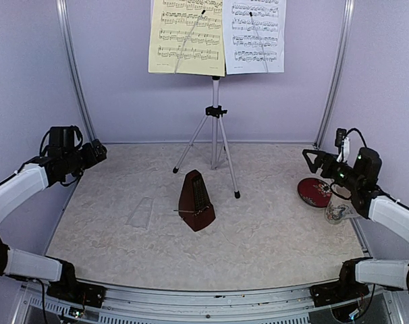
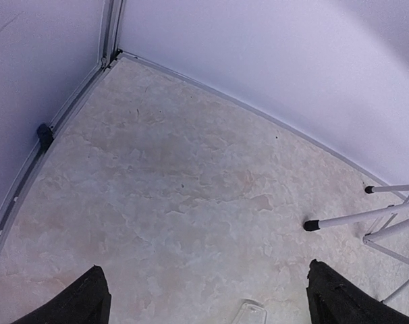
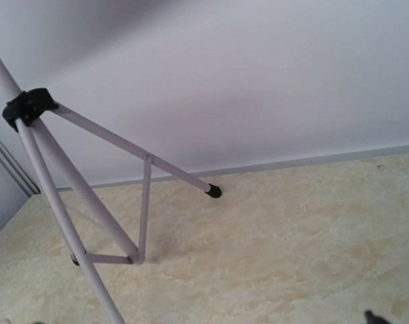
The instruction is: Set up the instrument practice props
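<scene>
You are working around the music stand, which is standing upright on its three legs toward the far side of the table. Everything else is placed from it.

The yellow sheet is resting on the left half of the stand's desk. The white sheet is resting on the right half, and their inner edges are meeting above the pole. A thin retaining arm is crossing each page.

The metronome is standing upright in front of the stand, close to its near legs but not touching them. A clear flat piece is lying on the table in front of the stand and further to its left than the metronome.

Your left gripper is hovering well to the left of the stand. Its fingers are spread wide and are gripping nothing. Its wrist view is showing bare table between them, with the stand's legs at the right edge.

Your right gripper is hovering well to the right of the stand, gaping just as wide and carrying nothing. Its wrist camera is facing the stand's pole and legs.

The red dish is sitting to the right of the stand, below that gripper. The mug is standing just beside the dish, on the side away from the stand.
</scene>
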`<move>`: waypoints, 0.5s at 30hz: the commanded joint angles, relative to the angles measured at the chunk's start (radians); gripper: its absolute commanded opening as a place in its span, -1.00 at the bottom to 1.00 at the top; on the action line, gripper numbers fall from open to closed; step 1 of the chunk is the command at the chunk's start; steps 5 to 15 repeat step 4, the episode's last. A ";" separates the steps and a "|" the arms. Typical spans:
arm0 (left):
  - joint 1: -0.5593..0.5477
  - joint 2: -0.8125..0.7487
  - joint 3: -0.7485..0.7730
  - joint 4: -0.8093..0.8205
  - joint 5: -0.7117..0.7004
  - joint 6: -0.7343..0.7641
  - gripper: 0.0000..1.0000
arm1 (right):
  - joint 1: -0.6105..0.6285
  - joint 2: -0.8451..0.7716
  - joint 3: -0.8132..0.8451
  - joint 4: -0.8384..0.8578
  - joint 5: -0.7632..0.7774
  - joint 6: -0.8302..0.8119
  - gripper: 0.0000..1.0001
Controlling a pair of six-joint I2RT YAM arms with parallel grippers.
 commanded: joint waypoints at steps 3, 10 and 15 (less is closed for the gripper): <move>0.006 -0.010 -0.007 -0.016 -0.024 -0.018 0.98 | -0.012 -0.016 -0.002 0.010 0.000 -0.003 1.00; 0.006 -0.014 -0.008 -0.015 -0.027 -0.017 0.98 | -0.012 -0.015 -0.003 0.013 -0.003 -0.004 1.00; 0.006 -0.014 -0.008 -0.015 -0.027 -0.017 0.98 | -0.012 -0.015 -0.003 0.013 -0.003 -0.004 1.00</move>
